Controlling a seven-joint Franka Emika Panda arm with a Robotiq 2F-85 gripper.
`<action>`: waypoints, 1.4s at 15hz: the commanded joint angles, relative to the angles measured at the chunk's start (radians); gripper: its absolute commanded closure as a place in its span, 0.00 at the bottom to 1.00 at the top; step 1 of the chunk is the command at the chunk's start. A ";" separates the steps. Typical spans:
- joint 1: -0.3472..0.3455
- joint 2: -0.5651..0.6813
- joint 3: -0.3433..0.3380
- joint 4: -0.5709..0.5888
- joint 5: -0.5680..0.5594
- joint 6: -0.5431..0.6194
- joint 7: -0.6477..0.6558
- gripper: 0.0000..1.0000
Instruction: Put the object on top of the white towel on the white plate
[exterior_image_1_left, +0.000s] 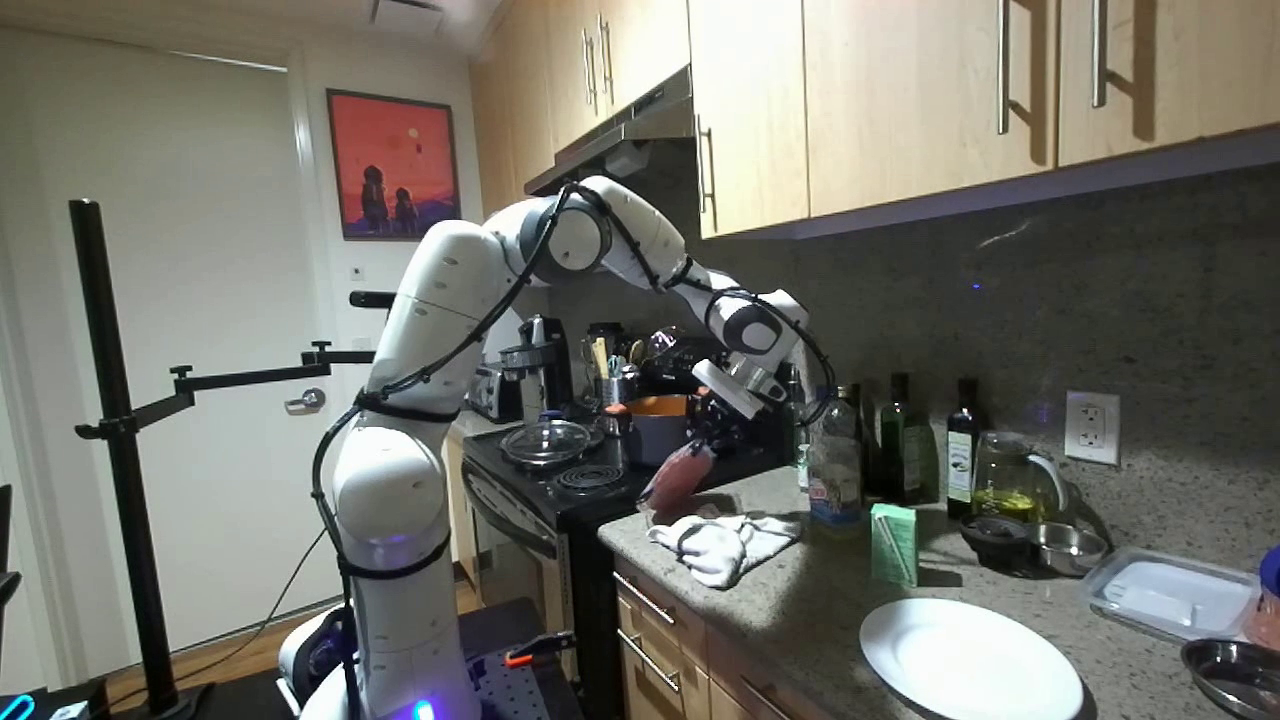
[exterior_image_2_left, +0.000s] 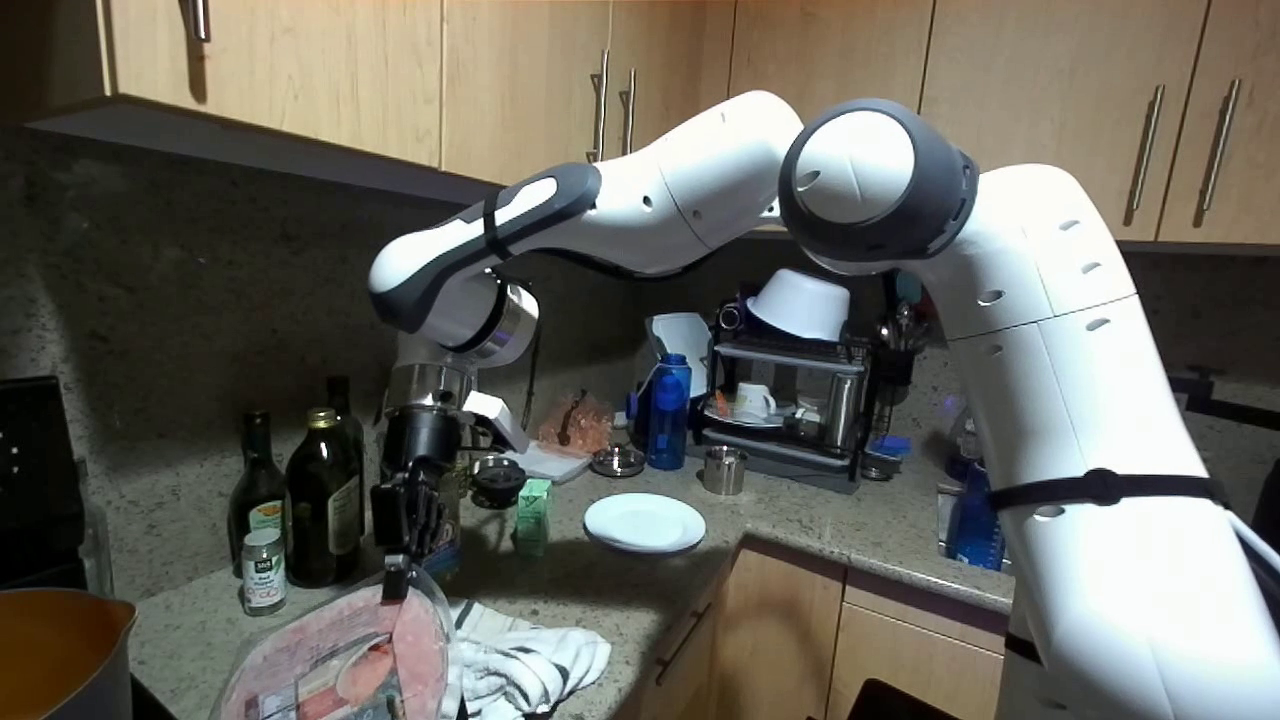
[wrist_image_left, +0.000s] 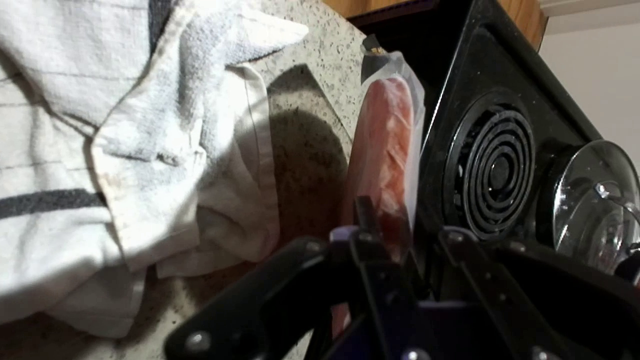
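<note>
Wrist view: a clear packet of pink meat slices (wrist_image_left: 382, 135) hangs edge-on, its near edge pinched in the narrowed gripper (exterior_image_2_left: 396, 580). At nine o'clock from it, the white towel (wrist_image_left: 145, 165) lies crumpled on the worktop (wrist_image_left: 322, 47). In an exterior view, the white plate (exterior_image_1_left: 970, 660) sits at four o'clock from the packet. The packet is probably fairly light, smooth and slippery, yet stiff enough to hold its shape. A pinch well in from the rim, near mid-edge, should limit swinging; hard squeezing might crease the film.
</note>
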 joint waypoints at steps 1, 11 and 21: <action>0.000 0.003 0.013 -0.009 -0.009 -0.076 0.000 0.94; -0.001 0.018 0.006 -0.008 -0.007 -0.110 -0.003 0.98; -0.026 -0.032 0.001 -0.038 0.021 -0.108 -0.016 0.94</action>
